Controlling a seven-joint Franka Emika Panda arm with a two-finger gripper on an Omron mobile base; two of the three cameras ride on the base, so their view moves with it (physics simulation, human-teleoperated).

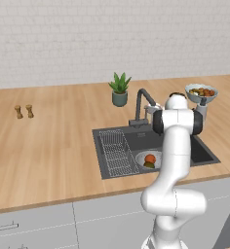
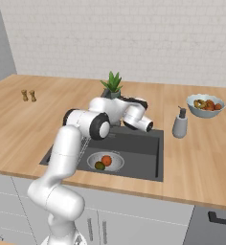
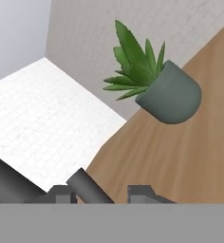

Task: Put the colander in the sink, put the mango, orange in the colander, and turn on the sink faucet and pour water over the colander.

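I see the gripper [image 3: 103,193] low in the hand view: two small dark finger tips [image 3: 61,193] stand on either side of a slim dark rod, which I take to be the lever [image 3: 88,186] of the faucet [image 1: 141,104]. The jaws stand narrowly apart around it; I cannot tell whether the pads touch it. At 1 o'clock from the tips, a plant [image 3: 154,83] with pointed green leaves sits in a rounded, matte grey-green pot on the wood-grain counter [image 1: 48,146].

In the base views the white arm reaches over the sink [image 2: 143,153], a dark grey rectangular basin set into the counter. The faucet is a dark gooseneck at the basin's back edge. The colander [image 2: 116,160], round and shiny, lies in the basin with the orange [image 2: 106,160] and the darker green mango [image 2: 100,166] touching inside it. A wire rack [image 1: 114,151] fills the basin's left side.

From the right base view, a grey soap dispenser [image 2: 180,124] stands at 3 o'clock from the sink; a pale fruit bowl [image 2: 206,105] sits beyond it. Two small brown shakers [image 1: 24,111] stand close together at 9 o'clock. I can read no writing.
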